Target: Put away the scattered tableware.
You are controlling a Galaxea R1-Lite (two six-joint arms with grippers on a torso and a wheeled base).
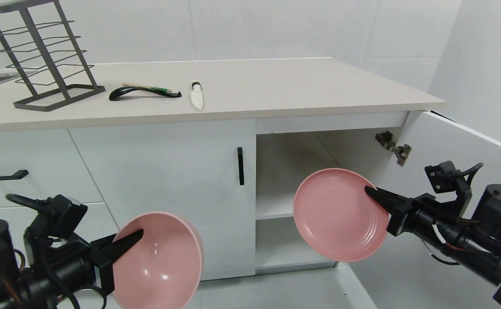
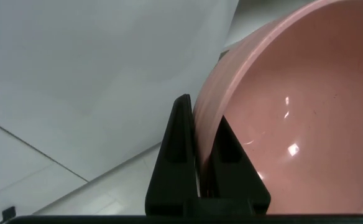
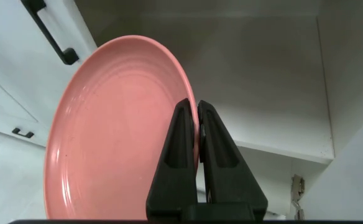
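Observation:
My left gripper (image 1: 137,235) is shut on the rim of a pink bowl (image 1: 160,262), held low in front of the closed cabinet door; the left wrist view shows the pink bowl (image 2: 293,118) pinched by its rim in that gripper (image 2: 201,134). Over on the right, my right gripper (image 1: 368,189) is shut on the edge of a pink plate (image 1: 338,214), held on edge before the open cabinet (image 1: 293,180). The right wrist view shows the plate (image 3: 113,130) in that gripper (image 3: 197,112). A black spoon (image 1: 141,92), chopsticks (image 1: 147,87) and a white knife (image 1: 197,96) lie on the counter.
A dark wire dish rack (image 1: 44,56) stands at the counter's back left. The cabinet's right door (image 1: 460,150) is swung open beside my right arm. Its inner shelf (image 1: 272,206) is bare. A closed door with a black handle (image 1: 240,165) and a drawer handle (image 1: 4,175) sit to the left.

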